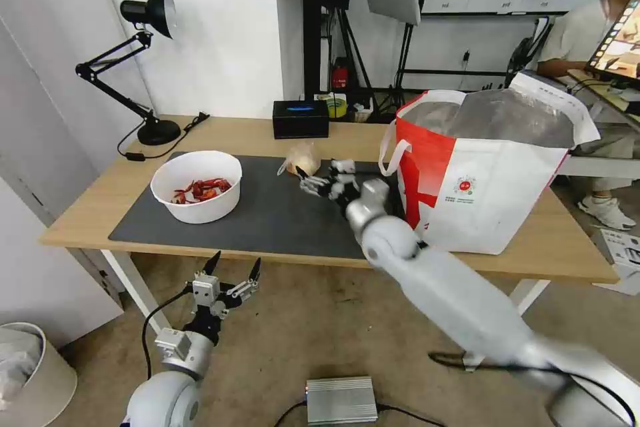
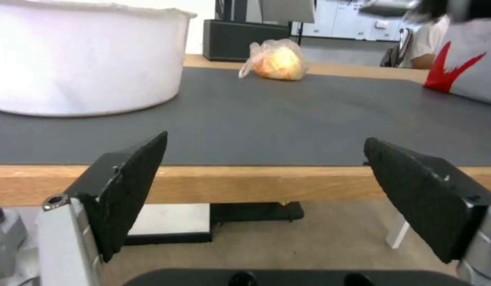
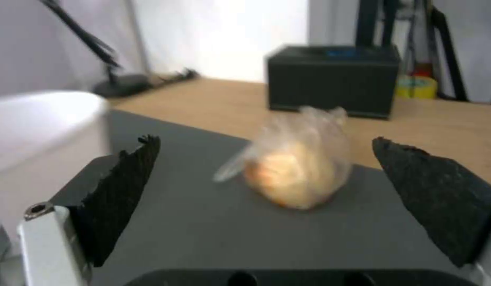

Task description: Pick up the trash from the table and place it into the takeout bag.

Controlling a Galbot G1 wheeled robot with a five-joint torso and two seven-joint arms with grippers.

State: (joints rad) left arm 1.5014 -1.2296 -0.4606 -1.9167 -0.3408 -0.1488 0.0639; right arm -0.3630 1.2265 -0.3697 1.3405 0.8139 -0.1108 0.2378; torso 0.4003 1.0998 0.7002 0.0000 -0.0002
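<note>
We see the right gripper (image 1: 308, 181) reached out over the mat (image 1: 267, 213), low above it near the mat's far edge, with its fingers spread wide. Just beyond the fingertips lies the small bag (image 1: 302, 159) with its beige lump, resting at the far edge of the mat and not touched. In the right wrist view that bag (image 3: 295, 171) sits on the mat between the two black pads (image 3: 123, 190), still ahead of them, with the black box (image 3: 332, 79) behind it near the far edge of the tabletop.

The bowl (image 1: 197, 185) of red scraps stands on the left part of the mat. The takeout bag (image 1: 487, 173) stands open at the right end of the table (image 1: 93, 207), its near corner just beside the right wrist. The lamp (image 1: 143, 60) stands at the far left corner.

The left gripper (image 1: 232, 272) is held level just off the near edge of the tabletop, in front of the bowl, fingers apart and holding nothing. In the left wrist view its pads (image 2: 134, 186) frame the table's near edge, with the bowl (image 2: 92, 59) and the small bag (image 2: 277, 59) beyond.
</note>
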